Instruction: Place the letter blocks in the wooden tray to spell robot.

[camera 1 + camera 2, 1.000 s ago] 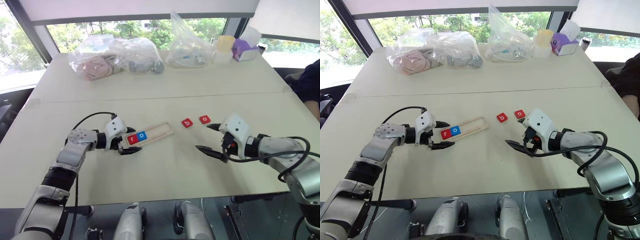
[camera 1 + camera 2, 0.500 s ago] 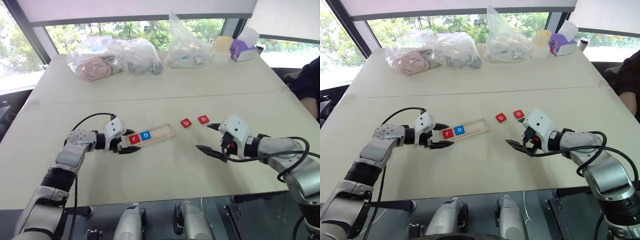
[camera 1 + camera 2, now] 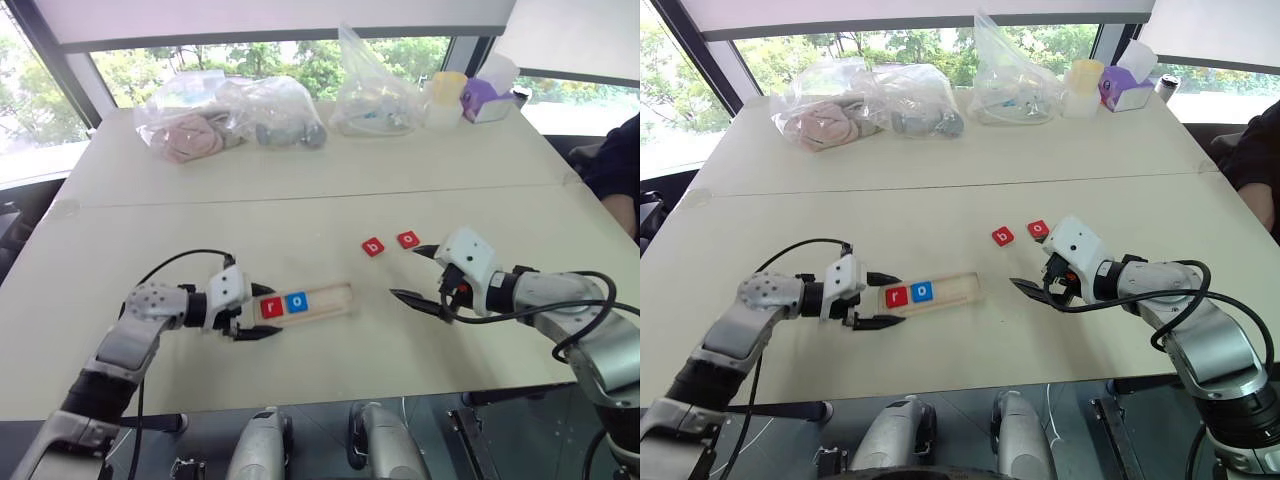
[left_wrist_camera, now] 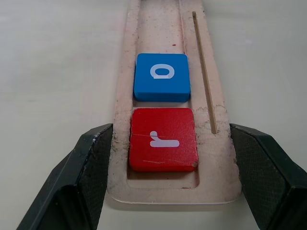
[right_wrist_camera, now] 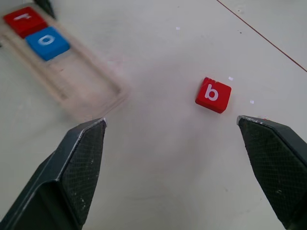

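Observation:
The wooden tray (image 3: 330, 298) lies on the table in front of my left arm. In its slot sit a red "r" block (image 4: 163, 139) and, beside it, a blue "o" block (image 4: 162, 76). My left gripper (image 3: 262, 312) is shut on the tray's end next to the "r", one finger against each long side. A red "b" block (image 3: 373, 246) and a red "o" block (image 3: 408, 239) lie loose on the table right of the tray. My right gripper (image 3: 408, 272) hovers open just in front of these two, holding nothing.
Clear plastic bags (image 3: 230, 115) of items, a yellow cup (image 3: 450, 90) and a purple tissue box (image 3: 485, 100) stand along the table's far side. A person's dark sleeve (image 3: 620, 170) shows at the right edge. A seam crosses the table beyond the blocks.
My left gripper closed on the tray's end and drew it toward me. The tray swung from slanted to nearly level across the view. The right gripper stayed put.

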Action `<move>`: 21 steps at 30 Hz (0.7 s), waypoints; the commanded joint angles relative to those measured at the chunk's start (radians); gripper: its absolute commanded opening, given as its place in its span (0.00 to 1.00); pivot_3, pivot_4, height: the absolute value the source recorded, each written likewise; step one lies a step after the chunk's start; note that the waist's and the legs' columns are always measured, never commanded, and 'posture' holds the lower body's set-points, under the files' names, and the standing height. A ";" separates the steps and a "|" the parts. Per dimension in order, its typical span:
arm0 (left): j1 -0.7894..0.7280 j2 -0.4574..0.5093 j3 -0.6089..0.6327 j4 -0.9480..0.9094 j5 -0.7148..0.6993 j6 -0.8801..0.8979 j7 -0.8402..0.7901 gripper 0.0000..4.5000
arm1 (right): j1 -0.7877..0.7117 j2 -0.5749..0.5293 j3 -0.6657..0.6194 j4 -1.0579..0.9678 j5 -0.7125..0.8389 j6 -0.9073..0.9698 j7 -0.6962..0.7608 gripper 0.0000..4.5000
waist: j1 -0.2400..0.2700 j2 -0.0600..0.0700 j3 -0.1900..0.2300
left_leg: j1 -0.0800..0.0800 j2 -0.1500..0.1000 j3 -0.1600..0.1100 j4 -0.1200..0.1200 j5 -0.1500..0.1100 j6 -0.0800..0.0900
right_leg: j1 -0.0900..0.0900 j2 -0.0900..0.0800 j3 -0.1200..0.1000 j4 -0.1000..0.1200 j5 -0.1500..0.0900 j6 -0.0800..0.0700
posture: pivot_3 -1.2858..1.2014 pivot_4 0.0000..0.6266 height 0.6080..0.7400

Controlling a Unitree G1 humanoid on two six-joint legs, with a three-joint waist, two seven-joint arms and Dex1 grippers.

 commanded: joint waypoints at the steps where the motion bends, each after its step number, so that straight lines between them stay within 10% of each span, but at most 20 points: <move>1: 0.056 0.021 -0.053 -0.057 0.008 0.022 -0.032 0.70 | -0.014 0.000 -0.006 -0.031 0.000 -0.018 0.006 1.00 | 0.001 0.000 0.000 | 0.000 0.000 0.000 0.000 0.000 0.000 | 0.000 0.000 0.000 0.000 0.000 0.000 | 0.52 0.24 1.00; 16: 0.047 -0.007 -0.060 -0.045 0.035 0.035 0.011 0.70 | -0.047 0.005 0.023 -0.007 -0.012 -0.028 0.021 1.00 | 0.004 0.000 0.000 | -0.001 -0.001 0.000 0.000 0.000 0.000 | 0.000 -0.001 0.000 -0.001 0.000 0.000 | 0.52 0.24 1.00; 17: 0.047 -0.009 -0.061 -0.043 0.037 0.035 0.015 0.94 | -0.045 0.005 0.022 -0.008 -0.012 -0.028 0.021 1.00 | 0.004 0.000 0.000 | -0.001 -0.001 0.000 0.000 0.000 0.000 | 0.000 -0.001 0.000 -0.001 0.000 0.000 | 0.52 0.24 1.00; 21: 0.048 -0.012 -0.061 -0.038 0.038 0.038 0.024 0.99 | -0.049 0.006 0.025 -0.007 -0.011 -0.026 0.021 1.00 | 0.004 0.000 0.000 | -0.001 -0.001 0.000 0.000 0.000 0.000 | 0.000 -0.001 0.000 -0.001 0.000 0.000 | 0.52 0.24 1.00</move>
